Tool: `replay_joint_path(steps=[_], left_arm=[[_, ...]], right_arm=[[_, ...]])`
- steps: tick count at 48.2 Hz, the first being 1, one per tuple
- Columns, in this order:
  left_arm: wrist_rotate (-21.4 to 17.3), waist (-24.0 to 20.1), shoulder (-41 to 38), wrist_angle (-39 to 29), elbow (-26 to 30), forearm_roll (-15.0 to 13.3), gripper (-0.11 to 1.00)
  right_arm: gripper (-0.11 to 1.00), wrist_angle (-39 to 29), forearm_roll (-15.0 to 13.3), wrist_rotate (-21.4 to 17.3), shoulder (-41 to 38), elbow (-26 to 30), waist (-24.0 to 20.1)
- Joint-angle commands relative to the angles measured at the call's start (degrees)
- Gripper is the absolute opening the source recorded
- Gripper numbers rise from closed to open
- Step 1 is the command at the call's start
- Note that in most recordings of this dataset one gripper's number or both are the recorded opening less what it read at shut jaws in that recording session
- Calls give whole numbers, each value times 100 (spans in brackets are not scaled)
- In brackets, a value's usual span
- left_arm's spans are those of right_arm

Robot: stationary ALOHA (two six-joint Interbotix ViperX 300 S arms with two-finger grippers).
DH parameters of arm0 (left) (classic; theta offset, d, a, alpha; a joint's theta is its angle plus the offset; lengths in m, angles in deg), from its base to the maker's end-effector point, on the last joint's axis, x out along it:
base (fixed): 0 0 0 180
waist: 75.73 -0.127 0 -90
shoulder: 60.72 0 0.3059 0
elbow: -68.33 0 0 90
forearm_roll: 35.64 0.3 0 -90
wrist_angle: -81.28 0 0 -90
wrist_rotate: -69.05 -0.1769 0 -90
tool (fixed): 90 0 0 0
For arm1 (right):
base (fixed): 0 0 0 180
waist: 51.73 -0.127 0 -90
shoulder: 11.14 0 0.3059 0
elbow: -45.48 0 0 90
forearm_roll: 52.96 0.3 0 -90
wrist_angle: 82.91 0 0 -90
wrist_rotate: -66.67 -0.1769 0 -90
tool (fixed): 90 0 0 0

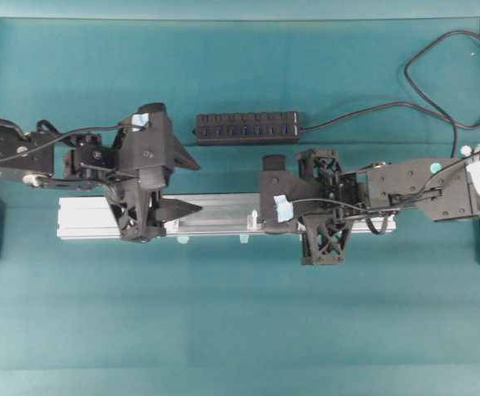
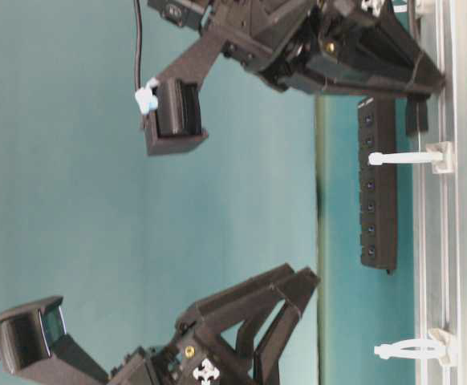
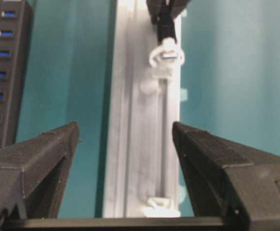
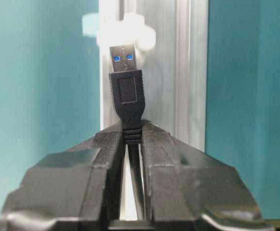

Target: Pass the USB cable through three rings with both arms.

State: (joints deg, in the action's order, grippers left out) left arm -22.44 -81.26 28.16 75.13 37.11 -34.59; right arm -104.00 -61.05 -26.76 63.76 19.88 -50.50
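The right pincer (image 4: 133, 137) was clenched on the USB cable (image 4: 127, 91) behind its plug, tip just before a ring (image 3: 166, 54). Slight misalignment could jam the plug against that loop. Beyond, the left pincer (image 3: 125, 139) waited released over the rail (image 1: 223, 210).

Table cover (image 1: 240, 330): teal. Rail (image 1: 83, 216): silver aluminium. Ring (image 2: 406, 158): translucent white. USB cable (image 4: 127, 98): black plug, silver tip, blue insert. Hub strip (image 1: 247, 128): black, blue ports. Left gripper (image 1: 189, 209) and right gripper (image 4: 130, 137): black, with light blue tape patches.
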Motion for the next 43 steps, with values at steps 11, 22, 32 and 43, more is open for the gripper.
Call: replay_joint_path(steps=[11,22,32,43], left_arm=[[26,9,97,53,53,9,83],[35,0,167,26,-53,9,83],[35,0,141,79,9,9,83],[35,26,-97,290,123,9,83]], right_arm=[[-7,193,18,26,-35,185,-26],[-7,264,105,9,-79,316,-70],[-7,378,105,9,-97,334,-79],[-7,422,185,-70,-97,343,-97]])
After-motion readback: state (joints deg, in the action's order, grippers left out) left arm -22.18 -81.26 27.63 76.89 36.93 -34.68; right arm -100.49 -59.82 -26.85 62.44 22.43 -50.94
